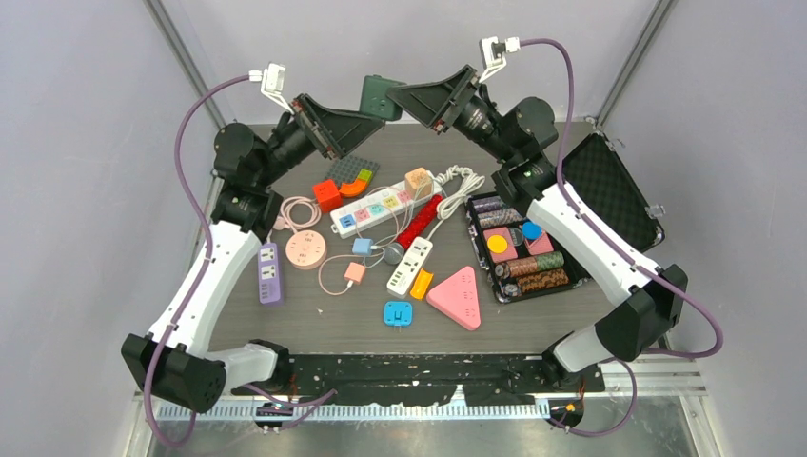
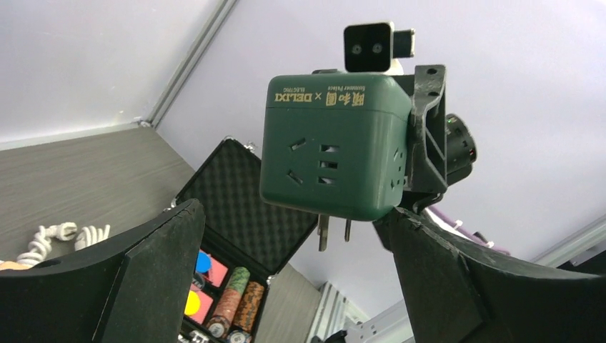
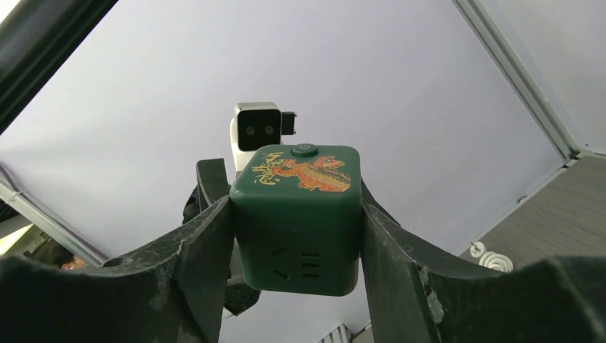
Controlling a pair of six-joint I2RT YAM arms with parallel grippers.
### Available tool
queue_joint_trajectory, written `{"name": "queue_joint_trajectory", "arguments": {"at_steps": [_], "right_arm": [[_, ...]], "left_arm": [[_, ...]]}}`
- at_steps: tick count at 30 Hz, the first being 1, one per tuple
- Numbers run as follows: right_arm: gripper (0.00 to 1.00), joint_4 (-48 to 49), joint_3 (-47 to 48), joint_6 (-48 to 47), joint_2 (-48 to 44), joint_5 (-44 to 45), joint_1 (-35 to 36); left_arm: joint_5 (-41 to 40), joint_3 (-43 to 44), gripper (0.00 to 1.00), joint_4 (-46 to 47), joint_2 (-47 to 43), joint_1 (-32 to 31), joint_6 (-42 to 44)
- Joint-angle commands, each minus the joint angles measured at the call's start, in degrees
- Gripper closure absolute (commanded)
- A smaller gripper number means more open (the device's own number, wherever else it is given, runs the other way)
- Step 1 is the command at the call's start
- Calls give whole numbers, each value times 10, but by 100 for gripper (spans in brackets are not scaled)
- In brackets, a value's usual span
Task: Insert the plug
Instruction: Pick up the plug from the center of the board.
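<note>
The green cube plug (image 1: 380, 97) (image 2: 332, 146) (image 3: 296, 221) is up in the air above the far side of the table (image 1: 314, 328), well clear of everything lying there. The right gripper (image 1: 393, 94) (image 3: 296, 239) has it: its two fingers (image 3: 207, 250) press flat against opposite sides of the cube, closed only as far as the cube's width allows. The face toward the right wrist camera carries a gold and red dragon picture (image 3: 309, 171) and a small round button. In the left wrist view the metal prongs (image 2: 324, 234) stick out of the cube's lower face, and socket holes show on the faces turned to that camera.

The left gripper (image 1: 367, 119) (image 2: 289, 214) sits just beside the cube, reaching in from the other side. Its fingers (image 2: 154, 264) are spread wide and hold nothing; neither one touches the cube.

Down on the table a white power strip (image 1: 379, 207) lies near the middle, with a round pink socket (image 1: 305, 249) and a purple power strip (image 1: 269, 273) to its left. A blue adapter (image 1: 397, 312) and a pink triangle socket (image 1: 459, 297) lie nearer the arm bases. An open case (image 1: 609, 181) (image 2: 246, 207) stands at the right.
</note>
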Motion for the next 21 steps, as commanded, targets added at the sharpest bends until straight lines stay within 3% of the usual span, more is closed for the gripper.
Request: {"name": "queue_joint_trajectory", "arguments": {"at_steps": [1,4,9,21], "right_arm": [[84,71,25,29,-1,-20,-1],[84,76,21,29,-2,-22,-1],[84,82,22,30,1,-26,-1],[81,94,23,43,5,-45,-1]], "left_arm": [[-22,18,2,72,0,-1,-71],[-12,11,2,132,6,-2,-110],[-10,15,4,137,6,-3,-111],[2,18,37,137,17,-10,-124]]}}
